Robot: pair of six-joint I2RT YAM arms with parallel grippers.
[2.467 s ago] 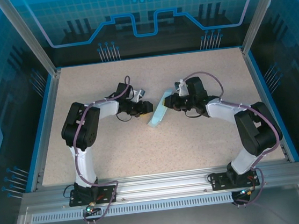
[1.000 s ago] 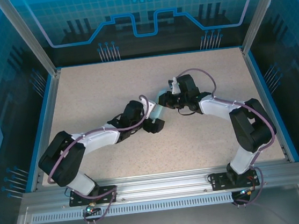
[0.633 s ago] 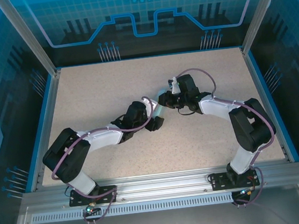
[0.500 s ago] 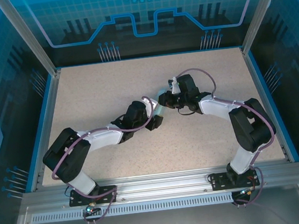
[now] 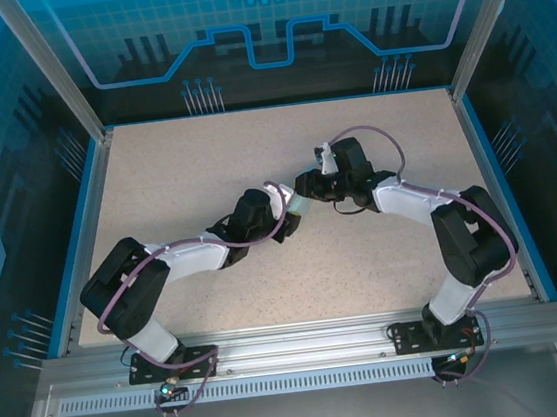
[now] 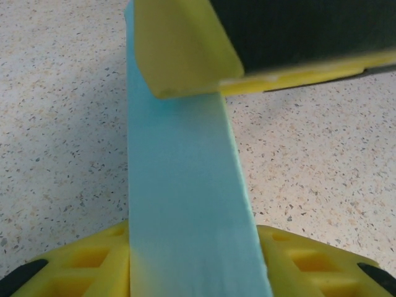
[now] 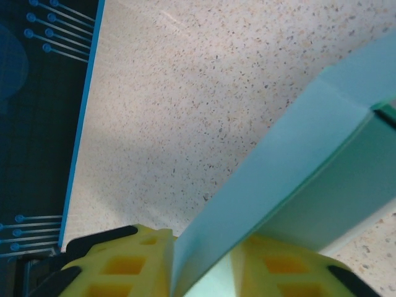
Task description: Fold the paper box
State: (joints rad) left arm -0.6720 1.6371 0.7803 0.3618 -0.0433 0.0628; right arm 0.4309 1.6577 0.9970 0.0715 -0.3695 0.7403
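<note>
A speckled beige table [image 5: 203, 167] with a blue rim [image 5: 277, 106], seen from above. Aluminium posts [image 5: 44, 64] rise at its far corners. A blue patterned panel [image 5: 268, 28] stands behind, and a slotted rail [image 5: 308, 378] lines the near edge.

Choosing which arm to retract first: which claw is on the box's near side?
The left claw: it meets the pale light-blue paper box from the near-left, while the right claw is at its far-right.
</note>
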